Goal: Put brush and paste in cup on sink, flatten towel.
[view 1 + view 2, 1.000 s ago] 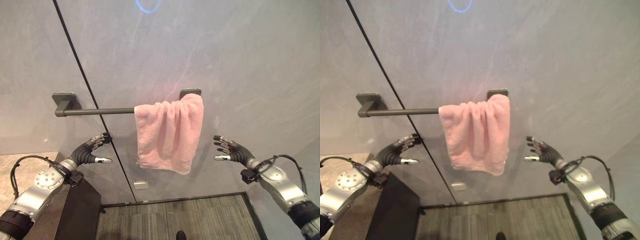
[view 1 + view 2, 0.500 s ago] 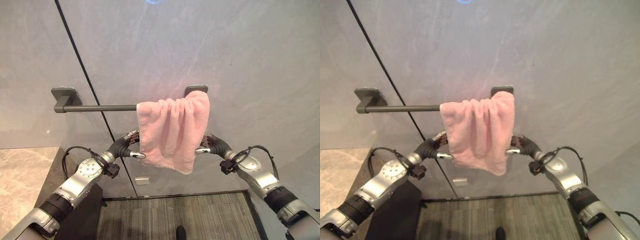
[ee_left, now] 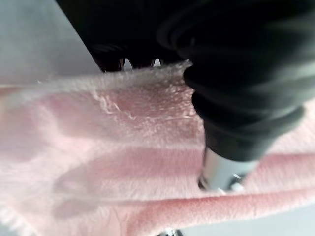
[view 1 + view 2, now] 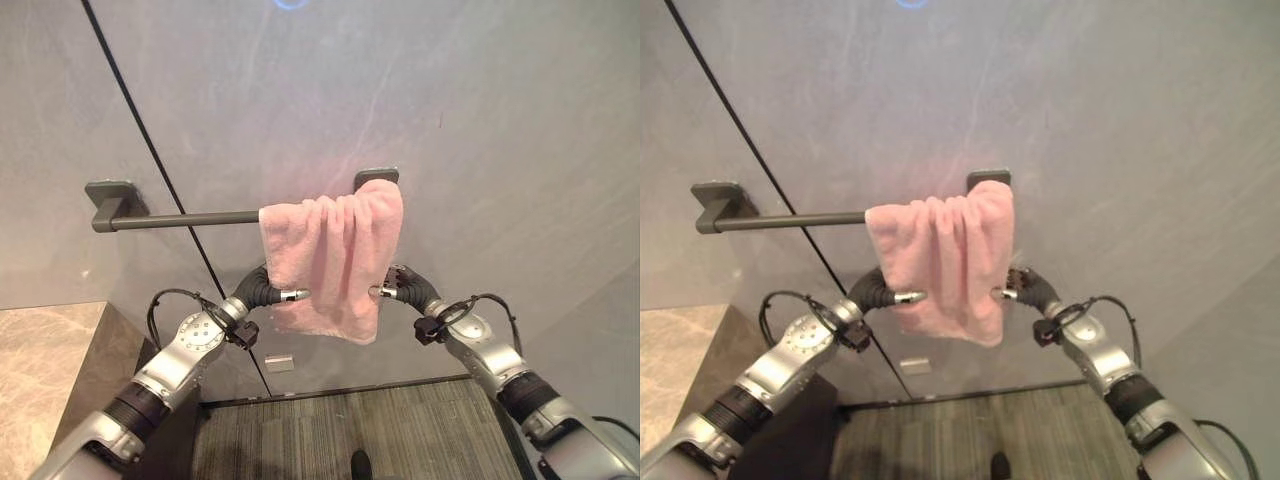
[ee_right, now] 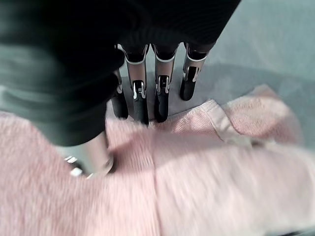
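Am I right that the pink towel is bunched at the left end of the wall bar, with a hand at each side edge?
Not quite: the pink towel is bunched at the right end of the bar, as the left eye view shows. The left hand and right hand are at its side edges.

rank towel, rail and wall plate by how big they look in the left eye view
1. towel, bunched at the right end of the rail
2. rail, long but thin
3. wall plate, the smallest, low on the wall under the towel
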You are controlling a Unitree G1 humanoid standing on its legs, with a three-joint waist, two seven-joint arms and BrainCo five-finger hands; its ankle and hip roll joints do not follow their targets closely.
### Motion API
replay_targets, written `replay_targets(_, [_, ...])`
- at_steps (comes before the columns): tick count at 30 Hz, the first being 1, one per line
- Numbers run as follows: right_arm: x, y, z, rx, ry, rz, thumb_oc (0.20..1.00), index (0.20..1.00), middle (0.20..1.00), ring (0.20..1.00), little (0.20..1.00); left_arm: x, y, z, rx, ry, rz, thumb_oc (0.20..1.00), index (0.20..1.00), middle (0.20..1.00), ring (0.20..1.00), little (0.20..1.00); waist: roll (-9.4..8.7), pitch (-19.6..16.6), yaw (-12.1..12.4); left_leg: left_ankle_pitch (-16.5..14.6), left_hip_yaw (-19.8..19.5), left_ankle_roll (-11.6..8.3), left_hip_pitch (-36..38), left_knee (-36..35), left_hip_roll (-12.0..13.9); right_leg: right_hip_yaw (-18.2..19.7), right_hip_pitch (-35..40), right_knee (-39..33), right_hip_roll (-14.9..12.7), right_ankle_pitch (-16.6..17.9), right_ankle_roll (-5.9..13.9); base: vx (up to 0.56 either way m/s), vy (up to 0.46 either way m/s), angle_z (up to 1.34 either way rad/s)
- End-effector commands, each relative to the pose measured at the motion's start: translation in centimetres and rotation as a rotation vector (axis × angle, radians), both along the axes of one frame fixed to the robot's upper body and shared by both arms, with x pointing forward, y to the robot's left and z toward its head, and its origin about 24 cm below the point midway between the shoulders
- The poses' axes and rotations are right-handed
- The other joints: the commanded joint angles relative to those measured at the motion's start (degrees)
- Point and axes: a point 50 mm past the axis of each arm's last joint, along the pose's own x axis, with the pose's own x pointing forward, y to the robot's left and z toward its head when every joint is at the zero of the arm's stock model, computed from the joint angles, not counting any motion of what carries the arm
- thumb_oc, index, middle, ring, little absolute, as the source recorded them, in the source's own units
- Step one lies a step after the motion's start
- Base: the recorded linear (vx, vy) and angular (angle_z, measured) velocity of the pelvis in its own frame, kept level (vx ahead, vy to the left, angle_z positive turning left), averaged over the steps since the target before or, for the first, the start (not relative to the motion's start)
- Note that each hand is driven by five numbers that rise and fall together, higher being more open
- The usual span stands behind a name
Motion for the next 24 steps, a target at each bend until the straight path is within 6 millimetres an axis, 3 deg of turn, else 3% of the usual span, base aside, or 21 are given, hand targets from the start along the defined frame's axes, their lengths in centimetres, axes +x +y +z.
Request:
replay_targets(1, [1.5, 1.0, 3.2, 0.016, -0.152, 0.003, 0.200, 0.200, 0.200, 0.200, 0.200, 0.6, 1.4, 0.8, 0.096, -0.063, 0.051, 0.200, 0.200, 0.200, 0.200, 0.200, -2.04, -2.6, 1.3, 2.0, -1.0, -0.89, -2.5, 0.4, 2.0, 0.9, 3.1, 0.4, -6.6, -2.1, 6.26, 0.04, -0.001, -0.06])
replay_targets(4, [1.4, 1.1, 5.1, 0.022, -0.240, 0.022, 0.200, 0.200, 0.200, 0.200, 0.200, 0.2, 2.2, 1.7, 0.079, -0.113, 0.095, 0.200, 0.200, 0.200, 0.200, 0.200, -2.15, -2.9, 1.6, 1.8, -1.2, -0.78, -2.0, 0.4, 1.9, 0.7, 3.7, 0.4, -6.7, -2.4, 6.29, 0.00, 0.000, 0.00])
replay_targets(5, [1.4, 1.1, 7.1, 0.010, -0.330, 0.028, 0.200, 0.200, 0.200, 0.200, 0.200, 0.1, 2.8, 3.5, 0.072, -0.192, 0.120, 0.200, 0.200, 0.200, 0.200, 0.200, -2.25, -3.2, 1.9, 1.6, -1.2, -0.69, -1.7, 0.4, 1.8, 0.6, 4.0, 0.4, -6.8, -2.5, 6.36, 0.02, 0.007, 0.03])
replay_targets(6, [1.4, 1.1, 7.1, 0.010, -0.329, 0.029, 0.200, 0.200, 0.200, 0.200, 0.200, 0.0, 2.9, 3.5, 0.072, -0.192, 0.121, 0.200, 0.200, 0.200, 0.200, 0.200, -2.25, -3.2, 1.8, 1.6, -1.2, -0.69, -1.6, 0.4, 1.8, 0.6, 4.0, 0.5, -6.8, -2.5, 6.36, 0.00, 0.000, 0.00])
replay_targets(8, [1.2, 1.5, 9.7, 0.051, -0.438, 0.033, 0.200, 0.200, 0.200, 0.200, 0.200, -0.2, 3.3, 5.9, 0.032, -0.295, 0.160, 0.200, 0.200, 0.200, 0.200, 0.200, -2.43, -3.5, 2.1, 1.5, -1.2, -0.60, -1.5, 0.4, 1.7, 0.6, 4.1, 0.4, -6.8, -2.5, 6.46, 0.00, 0.000, 0.00])
replay_targets(13, [0.6, 2.8, 12.1, 0.138, -0.532, 0.072, 0.200, 0.200, 0.200, 0.200, 0.200, -0.9, 3.8, 8.1, -0.038, -0.394, 0.206, 0.200, 0.200, 0.200, 0.200, 0.200, -2.64, -3.7, 2.3, 1.3, -1.2, -0.50, -1.4, 0.4, 1.6, 0.7, 4.1, 0.4, -7.0, -2.4, 6.57, 0.00, 0.000, 0.00])
replay_targets(16, [0.5, 3.2, 11.9, 0.124, -0.527, 0.090, 0.200, 0.200, 0.200, 0.200, 0.200, -1.2, 4.0, 7.7, -0.043, -0.382, 0.223, 0.200, 0.200, 0.200, 0.200, 0.200, -2.82, -3.7, 2.4, 1.2, -1.1, -0.42, -1.3, 0.4, 1.6, 0.9, 4.1, 0.4, -7.1, -2.4, 6.54, 0.00, 0.000, 0.00])
replay_targets(22, [0.8, 3.9, 6.9, 0.072, -0.319, 0.088, 0.200, 0.200, 0.200, 0.200, 0.200, -1.3, 4.8, 3.2, 0.051, -0.210, 0.279, 0.200, 0.200, 0.200, 0.200, 0.200, -3.20, -3.1, 3.0, 1.2, -1.1, -0.35, -1.2, 0.4, 1.5, 0.9, 4.3, 0.4, -7.1, -2.5, 6.36, 0.00, 0.000, 0.00])
replay_targets(24, [0.9, 4.3, 6.1, 0.067, -0.280, 0.097, 0.200, 0.200, 0.200, 0.200, 0.200, -1.3, 5.2, 2.0, 0.078, -0.162, 0.295, 0.200, 0.200, 0.200, 0.200, 0.200, -3.28, -3.0, 3.2, 1.2, -1.1, -0.36, -1.2, 0.4, 1.6, 0.8, 4.4, 0.4, -7.0, -2.5, 6.28, 0.00, 0.000, 0.00])
